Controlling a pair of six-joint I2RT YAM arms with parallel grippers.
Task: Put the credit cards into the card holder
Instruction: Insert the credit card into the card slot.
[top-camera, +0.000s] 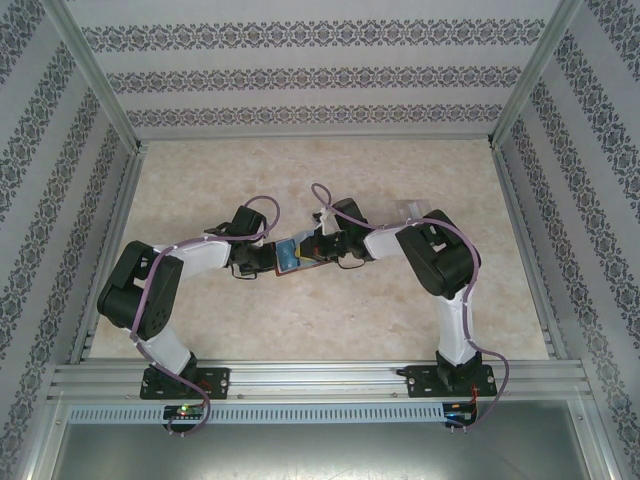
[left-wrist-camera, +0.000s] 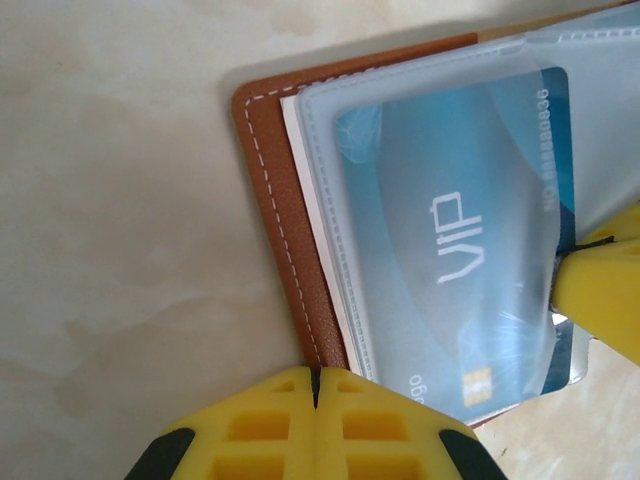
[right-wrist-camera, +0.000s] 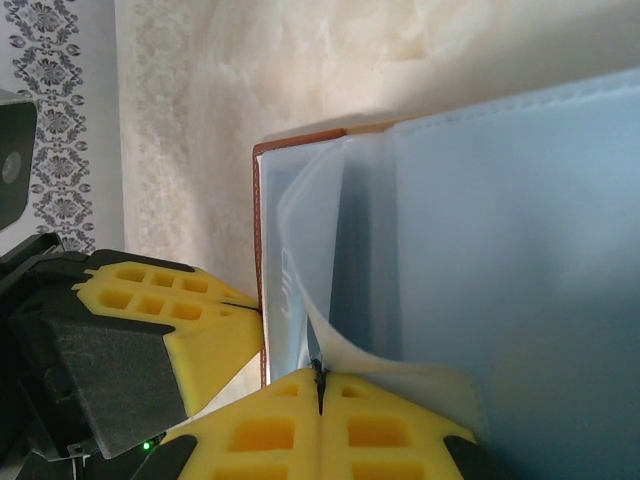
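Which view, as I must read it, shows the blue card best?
Left wrist: blue card close up under a clear sleeve, VIP legible. Top external gives a tiny blue patch; right wrist, bluish sleeves broad side on.

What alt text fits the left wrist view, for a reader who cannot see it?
A blue VIP credit card shows through a translucent sleeve of the open brown card holder on a beige table. The left gripper, yellow-fingered, is shut on the holder's edge.

Pale beige marbled worktop (top-camera: 330, 330), matte, with a metal rail (top-camera: 320, 378) along its near edge. A clear plastic case (top-camera: 413, 209) lies towards the far right. A brown card holder (top-camera: 303, 259) sits open mid-worktop; unclear whether it rests flat.
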